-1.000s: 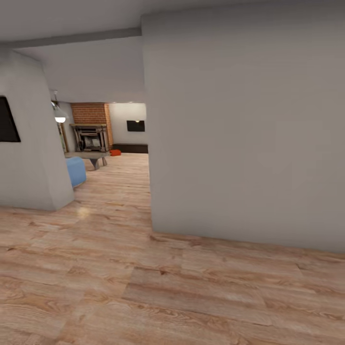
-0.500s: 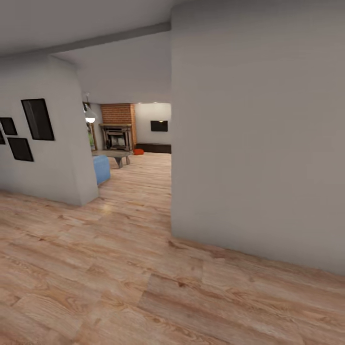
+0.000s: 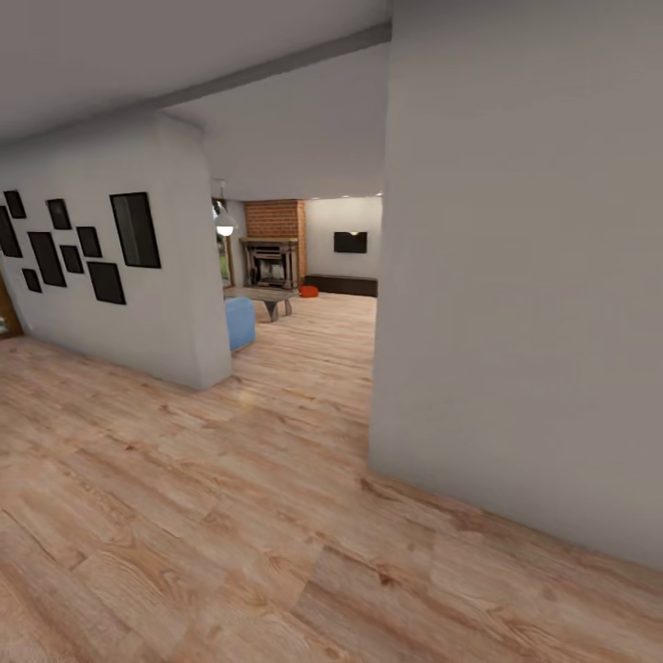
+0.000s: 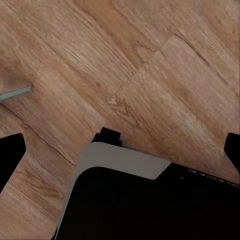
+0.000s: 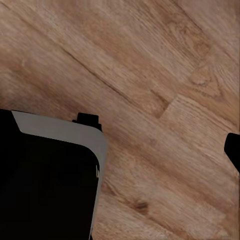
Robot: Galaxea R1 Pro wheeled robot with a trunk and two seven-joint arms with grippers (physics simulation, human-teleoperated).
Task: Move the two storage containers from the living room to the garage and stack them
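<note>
Head view, near: light wood-plank floor (image 3: 230, 516) runs across the foreground; a pale grey wall (image 3: 525, 304) stands close on the right.
Head view, left: a second grey wall (image 3: 120, 322) carries a cluster of black picture frames (image 3: 87, 244).
Head view, passage: between the two walls the planks lead on into the living room (image 3: 304, 276).
Head view, living room: a red-brick fireplace (image 3: 274, 249), a hanging lamp (image 3: 225, 224), a dark wall screen (image 3: 350, 242), a low coffee table (image 3: 267, 298) and the corner of a blue sofa (image 3: 240, 322).
Head view, storage container: one small orange-red shape (image 3: 308, 291) sits on the floor far off, just beside the fireplace; too small to make out detail.
Left wrist view: wood planks (image 4: 130, 75) below; a dark robot part with a grey edge (image 4: 125, 162) fills the lower area.
Left pincer: dark finger tips (image 4: 10, 150) show at opposite edges, spread wide and holding nothing.
Right wrist view: wood planks (image 5: 150, 90); a dark body with a grey rim (image 5: 75, 135).
Right pincer: one dark tip (image 5: 233, 150) at the edge; cannot tell whether it is spread or pressed together.
</note>
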